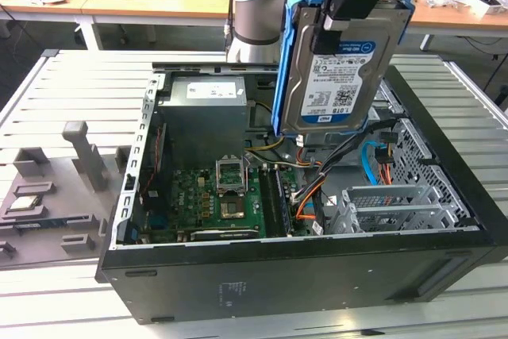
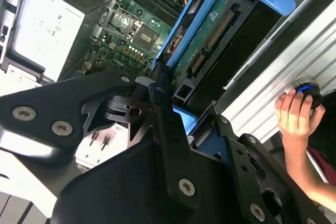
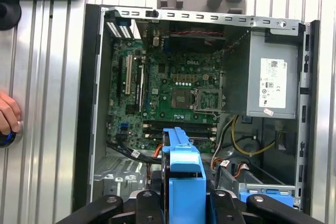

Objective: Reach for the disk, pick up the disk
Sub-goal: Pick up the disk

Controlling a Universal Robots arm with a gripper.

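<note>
The gripper (image 1: 337,25) is clamped on the disk (image 1: 333,77), its black fingers (image 1: 349,1) pinching the upper end of the drive from both sides, so the disk hangs upright in the air above the open computer case (image 1: 238,275). In the exterior view the disk's labelled face shows, with the blue rail (image 1: 279,77) running down its edge, and its lower end sits clear above the bundle of cables (image 1: 317,180) inside the case. In the first wrist view the blue rail rises edge-on between the black gripper parts, over the case's green motherboard (image 3: 173,93). In the second wrist view the disk's underside with its connector row lies just beyond the gripper linkage.

Within the case, the grey power-supply box (image 1: 202,117) stands at the far end beside the motherboard, and the metal drive cage (image 1: 389,204) lies on the exterior view's right of the cables. The case rests on a slatted metal table (image 1: 79,77). A grey fixture plate (image 1: 48,196) lies on the table beside the case. A person's hand (image 2: 296,114) rests on a round black-and-blue knob (image 2: 310,92) on the table next to the case.
</note>
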